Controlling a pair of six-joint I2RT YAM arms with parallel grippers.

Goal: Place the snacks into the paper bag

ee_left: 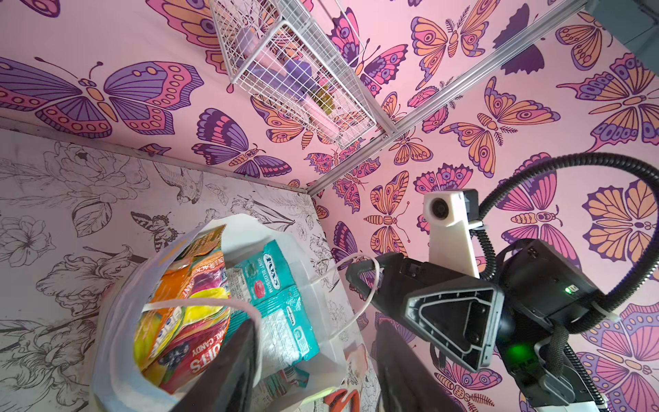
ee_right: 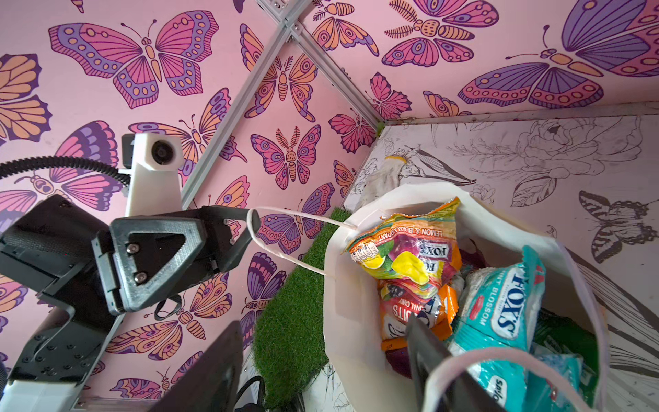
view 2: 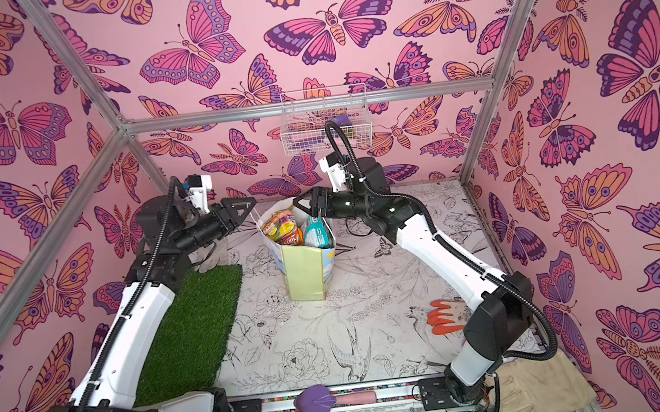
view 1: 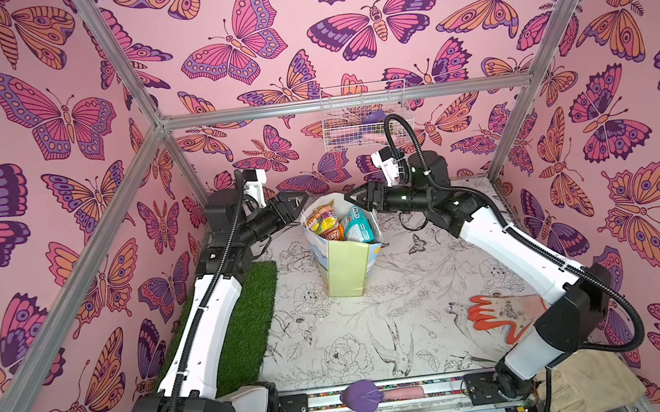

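The paper bag [view 1: 343,272] [view 2: 306,272] stands upright at the middle back of the table, its mouth pulled wide. Snacks fill it: an orange Fox's bag [view 1: 323,220] [ee_right: 406,257] and a teal packet [view 1: 357,225] [ee_left: 281,285] on top, with other packets half hidden below. My left gripper [view 1: 292,204] [ee_left: 313,374] is open at the bag's left rim, and a white cord handle [ee_right: 249,228] loops by its fingertip. My right gripper [view 1: 357,200] [ee_right: 321,371] is open at the right rim, with the other cord handle [ee_left: 371,281] looped round its finger.
A green grass mat [view 1: 245,328] lies under my left arm. An orange-and-grey glove [view 1: 502,314] lies front right and a grey-white glove [ee_right: 381,178] back left. A white wire basket [view 1: 365,115] hangs on the back wall. A purple object [view 1: 361,396] sits on the front rail.
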